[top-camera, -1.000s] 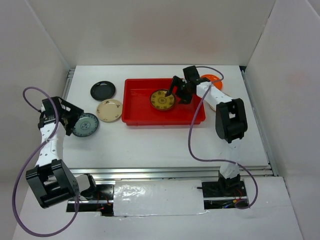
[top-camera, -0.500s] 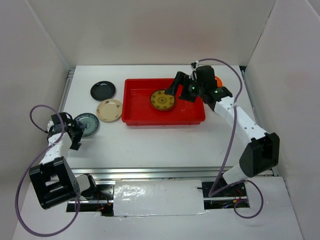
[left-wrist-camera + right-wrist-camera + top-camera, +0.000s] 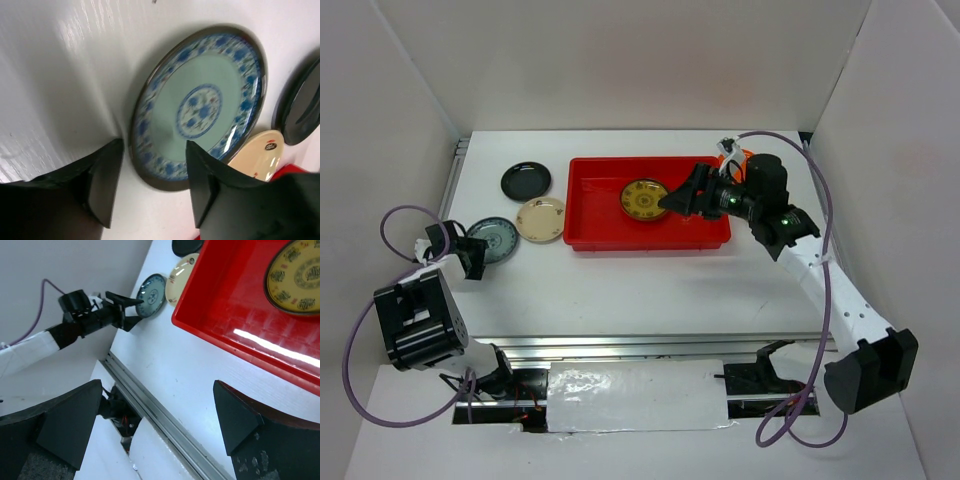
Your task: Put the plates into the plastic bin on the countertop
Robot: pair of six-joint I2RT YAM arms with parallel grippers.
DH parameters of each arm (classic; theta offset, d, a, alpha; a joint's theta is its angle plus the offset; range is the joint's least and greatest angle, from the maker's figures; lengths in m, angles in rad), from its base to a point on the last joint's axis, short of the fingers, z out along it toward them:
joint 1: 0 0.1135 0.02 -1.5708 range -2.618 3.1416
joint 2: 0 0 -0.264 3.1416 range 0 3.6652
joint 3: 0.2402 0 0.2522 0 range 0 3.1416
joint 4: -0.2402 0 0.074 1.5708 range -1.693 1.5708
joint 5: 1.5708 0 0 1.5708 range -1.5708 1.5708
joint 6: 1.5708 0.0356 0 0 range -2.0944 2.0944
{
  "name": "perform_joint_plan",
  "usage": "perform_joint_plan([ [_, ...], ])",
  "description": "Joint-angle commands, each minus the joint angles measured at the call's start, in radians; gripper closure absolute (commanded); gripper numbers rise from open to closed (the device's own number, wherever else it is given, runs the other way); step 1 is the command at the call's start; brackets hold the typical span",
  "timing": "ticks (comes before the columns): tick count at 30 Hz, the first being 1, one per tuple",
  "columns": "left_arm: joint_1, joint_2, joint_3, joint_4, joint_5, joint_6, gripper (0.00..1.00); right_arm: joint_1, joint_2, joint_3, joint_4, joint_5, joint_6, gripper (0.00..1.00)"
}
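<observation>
The red plastic bin [image 3: 582,200] sits mid-table with the dark brown-yellow plate [image 3: 645,199] lying in it. My right gripper [image 3: 684,198] is open and empty, hovering over the bin just right of that plate. On the white countertop left of the bin lie the black plate [image 3: 525,180], a cream plate [image 3: 539,220] and the blue-grey plate [image 3: 496,240]. My left gripper [image 3: 470,256] is open and low, its fingers either side of the blue-grey plate's [image 3: 200,105] near rim, not closed on it. An orange plate [image 3: 737,155] shows partly behind my right arm.
White walls enclose the table on the left, back and right. The metal rail [image 3: 165,420] runs along the front edge. In the right wrist view the bin [image 3: 225,290], the brown-yellow plate [image 3: 295,275] and my left arm [image 3: 85,320] show.
My right arm swung out to the right, and its gripper drew back slightly right of the brown-yellow plate. My left arm moved down, its gripper now at the blue-grey plate's near edge.
</observation>
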Motion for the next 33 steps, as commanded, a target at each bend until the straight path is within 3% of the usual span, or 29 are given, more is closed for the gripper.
perform_joint_plan([
  [1,0.002,0.049,-0.055,-0.046,-0.020,-0.009,0.36,-0.019,-0.036,-0.024,0.067,-0.051,-0.006,0.00],
  [8,0.004,-0.010,-0.066,-0.114,-0.094,-0.007,0.67,-0.028,-0.078,-0.015,0.045,-0.040,-0.003,0.00],
  [11,0.008,-0.007,-0.044,-0.144,-0.091,-0.004,0.87,-0.031,-0.099,-0.015,0.041,-0.035,-0.002,0.00],
  [12,0.008,-0.010,-0.023,-0.170,-0.094,-0.004,1.00,-0.034,-0.105,-0.012,0.038,-0.031,-0.002,0.00],
  [18,0.007,-0.275,0.034,-0.331,-0.235,-0.036,1.00,-0.059,-0.130,-0.003,0.003,-0.025,-0.012,0.00],
  [21,-0.016,-0.449,0.103,-0.336,-0.265,0.026,1.00,-0.086,-0.141,-0.024,-0.014,-0.029,-0.015,0.00],
  [24,-0.074,-0.484,0.201,-0.353,-0.255,0.098,1.00,-0.121,-0.165,-0.050,-0.024,-0.020,-0.015,0.00],
  [28,-0.189,-0.370,0.346,-0.223,-0.016,0.208,1.00,-0.230,-0.191,-0.078,-0.088,0.113,0.012,0.00],
  [29,-0.270,-0.318,0.401,-0.207,0.029,0.259,1.00,-0.250,-0.194,-0.085,-0.094,0.139,0.017,0.00],
  [30,-0.316,-0.199,0.461,-0.236,0.100,0.278,1.00,-0.278,-0.198,-0.099,-0.100,0.158,0.024,0.00],
  [33,-0.510,0.023,0.690,-0.276,0.130,0.356,1.00,-0.410,-0.199,-0.145,-0.106,0.172,0.049,0.00],
])
